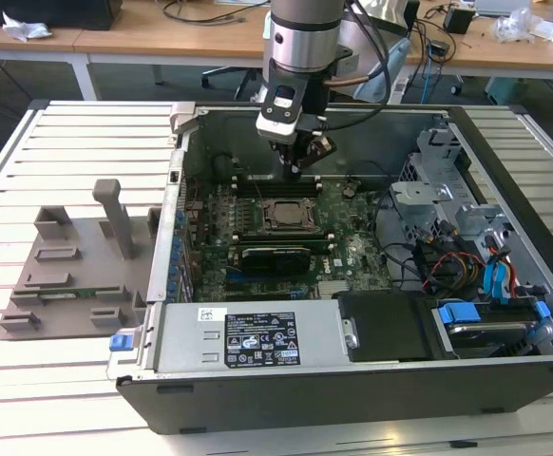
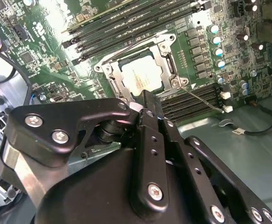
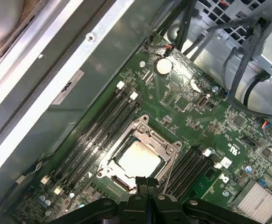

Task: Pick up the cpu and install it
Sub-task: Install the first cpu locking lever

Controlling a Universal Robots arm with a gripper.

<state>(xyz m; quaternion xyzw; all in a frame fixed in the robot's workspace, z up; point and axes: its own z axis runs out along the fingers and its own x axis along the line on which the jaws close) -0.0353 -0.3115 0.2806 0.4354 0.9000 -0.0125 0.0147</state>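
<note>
- cpu (image 3: 138,161): lies flat inside the socket frame (image 3: 172,148) on the motherboard (image 1: 352,223), pale metal top facing up. It appears square to the frame in both wrist views.
- pincer (image 3: 147,181): fingers clenched together with nothing between them. It hangs just above the edge of the socket frame, not touching the chip as far as I can see.
- Exterior view: the pincer sits at about 12 o'clock from the socket, inside the open computer case (image 1: 352,112). The case lies on the slatted counter (image 1: 67,152).
- Memory slots (image 3: 103,126) flank the socket at 12 and 6 o'clock in the exterior view. A grey fixture tray (image 1: 77,275) sits at 9 o'clock from the case, with no chip visible on it.
- Progress, my reading: pick-up and placing look done, as the chip is in its seat and free of the pincer.
- Open item: a thin lever rod (image 2: 201,99) juts from the frame corner. Cannot tell whether the frame is latched down, so the clamping step is unconfirmed.
</note>
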